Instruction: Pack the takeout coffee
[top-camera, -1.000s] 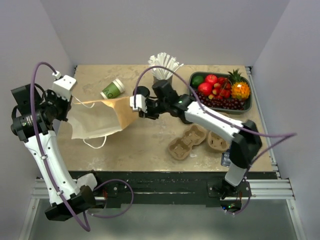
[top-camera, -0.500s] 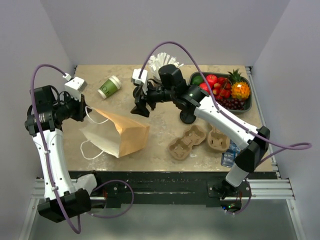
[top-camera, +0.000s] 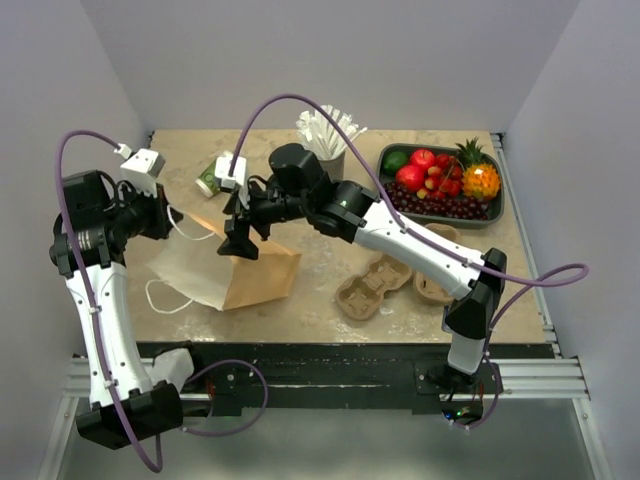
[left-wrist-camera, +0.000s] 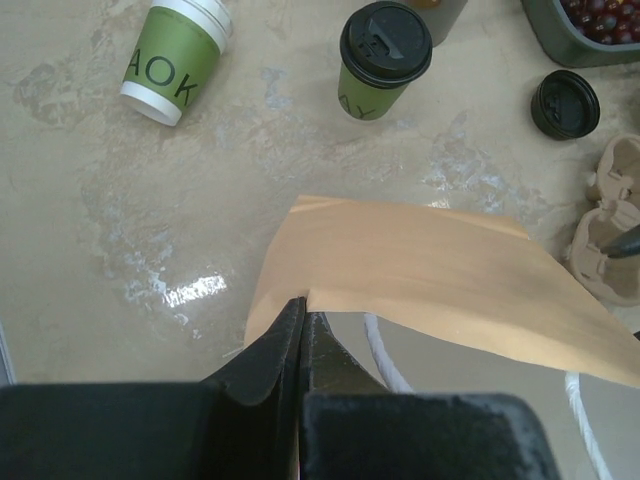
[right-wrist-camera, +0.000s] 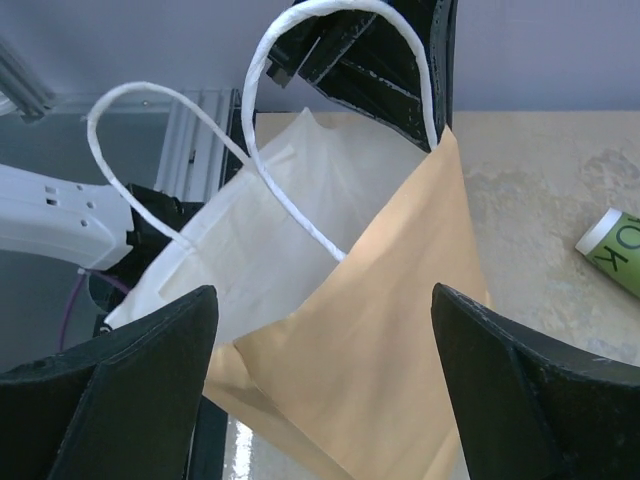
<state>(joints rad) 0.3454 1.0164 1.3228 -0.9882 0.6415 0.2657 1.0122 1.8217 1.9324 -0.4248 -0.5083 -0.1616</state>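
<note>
The takeout coffee (left-wrist-camera: 383, 58), a green cup with a black lid, stands upright on the table beyond the bag in the left wrist view; the right arm hides it from above. A brown paper bag (top-camera: 235, 272) with white handles lies on its side, mouth toward the left arm. My left gripper (top-camera: 170, 215) is shut on the bag's upper rim (left-wrist-camera: 303, 312). Over the bag's top edge hovers my right gripper (top-camera: 238, 237), open wide with nothing in it (right-wrist-camera: 322, 300); below it are the brown panel and the pale inside of the bag (right-wrist-camera: 250, 260).
A second green cup (top-camera: 210, 181) with white ends lies on its side behind the bag. A loose black lid (left-wrist-camera: 565, 103) sits by the pulp cup carriers (top-camera: 375, 285). A grey cup of white straws (top-camera: 325, 140) and a fruit tray (top-camera: 440, 210) stand at the back.
My right gripper let go of the bag, opened wide and swung left over it. The bag sagged toward the front of the table, its rim still held by my left gripper.
</note>
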